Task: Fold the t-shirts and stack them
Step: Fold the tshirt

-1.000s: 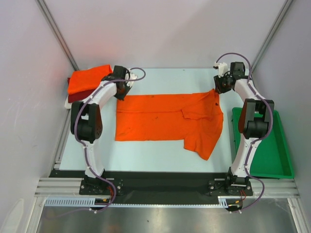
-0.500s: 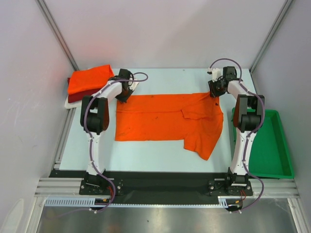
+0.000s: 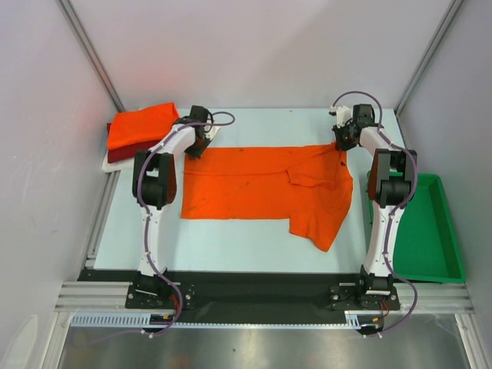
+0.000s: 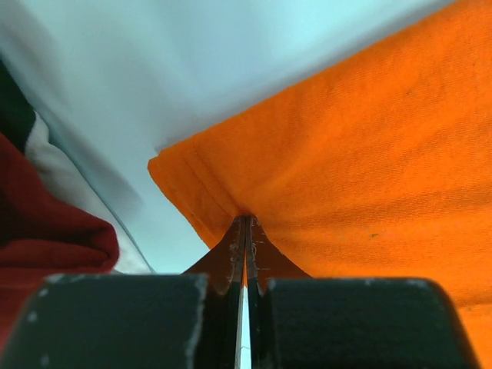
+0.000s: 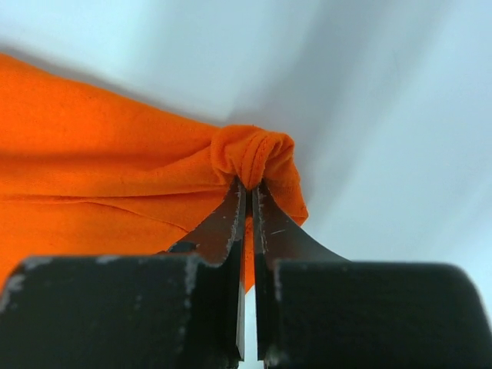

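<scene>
An orange t-shirt (image 3: 254, 184) lies spread on the pale table, one sleeve hanging toward the near right. My left gripper (image 3: 196, 148) is shut on its far left corner (image 4: 231, 207), pinching the hem. My right gripper (image 3: 340, 143) is shut on its far right corner, where the cloth bunches into a small roll (image 5: 254, 154) between the fingertips. At the far left sits a stack of folded t-shirts (image 3: 138, 127), orange on top of dark red (image 4: 46, 231), with a white edge underneath.
A green plastic tray (image 3: 430, 231) stands off the table's right side. Frame posts rise at the back corners and grey walls close in on both sides. Bare table runs along the near edge (image 3: 231, 254).
My right gripper has come down onto the shirt's far right corner and shut on it. The left arm has stretched slightly farther, still shut on the left corner.
</scene>
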Motion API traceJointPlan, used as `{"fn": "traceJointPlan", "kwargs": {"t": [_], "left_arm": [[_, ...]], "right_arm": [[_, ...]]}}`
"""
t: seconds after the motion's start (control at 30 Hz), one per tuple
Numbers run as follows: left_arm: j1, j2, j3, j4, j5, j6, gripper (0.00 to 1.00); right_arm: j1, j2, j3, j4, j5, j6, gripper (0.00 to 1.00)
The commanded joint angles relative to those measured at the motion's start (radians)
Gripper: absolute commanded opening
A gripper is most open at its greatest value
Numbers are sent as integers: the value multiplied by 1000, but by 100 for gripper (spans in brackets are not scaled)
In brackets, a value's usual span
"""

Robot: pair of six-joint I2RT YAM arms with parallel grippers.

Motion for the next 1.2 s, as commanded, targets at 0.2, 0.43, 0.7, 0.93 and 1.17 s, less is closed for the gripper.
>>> {"fn": "traceJointPlan", "kwargs": {"t": [0.2,0.43,0.7,0.93,1.17], "left_arm": [[13,197,283,-14,-53,75,2],[-3,206,342,-3,-59,70,4],[-52,-50,277,72,-117,38,13],[-119,-340,-24,124,-53,53,17],[-168,-619,-595,289,-68,98,19]], "right_arm": [[-21,73,63,65,128,-35,1],[-24,91,117,82,133,-29,9],[-9,-105,99,80,147,-15,49],[0,-464,-198,95,84,-33,55],[39,-763,-533,-85,-112,-213,51]]}}
